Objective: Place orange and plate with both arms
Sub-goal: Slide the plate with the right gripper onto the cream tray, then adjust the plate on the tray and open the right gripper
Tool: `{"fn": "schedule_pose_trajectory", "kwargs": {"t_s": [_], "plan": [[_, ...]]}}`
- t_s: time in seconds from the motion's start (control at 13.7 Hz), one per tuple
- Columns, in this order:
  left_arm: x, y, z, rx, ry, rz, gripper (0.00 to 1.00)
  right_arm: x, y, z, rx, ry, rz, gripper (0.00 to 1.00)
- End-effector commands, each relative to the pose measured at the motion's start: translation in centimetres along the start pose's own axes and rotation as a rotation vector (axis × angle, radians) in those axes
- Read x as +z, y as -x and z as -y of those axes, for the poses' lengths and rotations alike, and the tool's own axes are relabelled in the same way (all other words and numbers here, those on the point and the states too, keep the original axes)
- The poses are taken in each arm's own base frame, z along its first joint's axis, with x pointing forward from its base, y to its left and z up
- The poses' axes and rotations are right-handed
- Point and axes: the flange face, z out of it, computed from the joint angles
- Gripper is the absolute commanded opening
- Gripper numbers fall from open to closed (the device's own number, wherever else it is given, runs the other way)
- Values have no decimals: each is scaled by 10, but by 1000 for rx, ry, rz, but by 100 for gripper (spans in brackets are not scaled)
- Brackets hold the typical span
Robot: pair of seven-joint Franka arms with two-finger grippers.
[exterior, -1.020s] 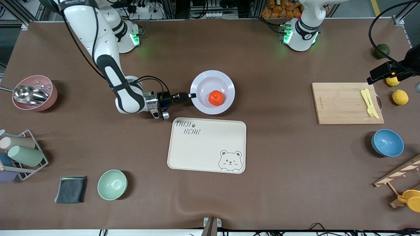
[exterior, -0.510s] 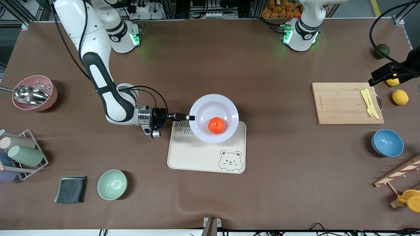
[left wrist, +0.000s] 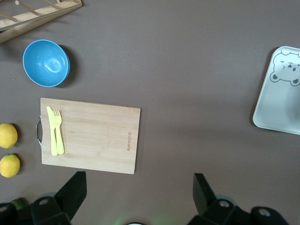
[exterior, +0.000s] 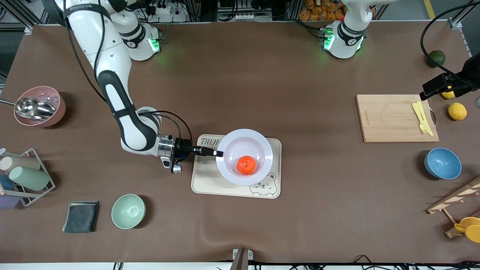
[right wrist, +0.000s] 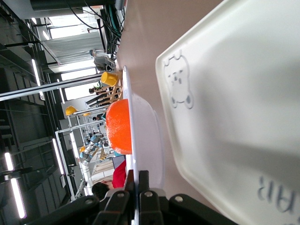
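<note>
Tabletop point(exterior: 240, 75): brown cloth surface carrying everything in the scene; the working area is its middle, nearer the front camera than the arm bases.

Right arm: reaches from its base toward the middle of the tabletop; over the last second it has swung toward the front camera, carrying its load with it.

Left arm: waits, drawn back at its own end of the tabletop above the cutting board point(left wrist: 89, 135).

Bear tray point(exterior: 204, 180): cream rectangular tray. A second ago it lay bare; now its middle is covered, with the printed lettering and the bear partly hidden in the front view.

Plate point(exterior: 244, 156): white, wide-rimmed. It was on the tabletop farther from the front camera than the tray, and now sits over the tray's middle. The right wrist view shows a gap between the plate's underside and the tray, so it appears to be held just above the tray, not yet set down.

Left gripper point(left wrist: 140, 199): jaws spread wide, holding nothing.

Right gripper point(exterior: 216, 153): at the plate's rim on the side toward the right arm's end; jaws pressed onto the rim, pinching it.

Orange point(exterior: 246, 165): rests in the plate's well, riding along with it and staying roughly central.

Meaning for the task: the transfer looks nearly complete; what remains is judged to be lowering the plate level onto the tray and releasing the rim without rolling the orange.
</note>
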Motion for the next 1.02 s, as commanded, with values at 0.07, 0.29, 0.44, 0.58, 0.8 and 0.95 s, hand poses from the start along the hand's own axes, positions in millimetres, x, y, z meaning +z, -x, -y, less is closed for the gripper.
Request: {"fn": "schedule_pose_trajectory", "kwargs": {"t_s": [0.07, 0.29, 0.44, 0.58, 0.8, 0.95], "plan": [[2, 1, 0, 23, 2, -6, 100, -1, -13, -16, -48, -17, -5, 0], [2, 1, 0, 24, 1, -7, 100, -6, -16, -28, -65, -9, -10, 0], [1, 0, 0, 24, 1, -12, 100, -9, -17, -32, -94, 39, 17, 0], [2, 0, 1, 23, 1, -10, 100, -12, -17, -34, -100, 49, 20, 0], [1, 0, 1, 21, 3, -12, 100, -3, -14, -40, -96, 71, 18, 0], [2, -1, 2, 20, 3, -10, 100, 3, -11, -41, -98, 74, 21, 21]]}}
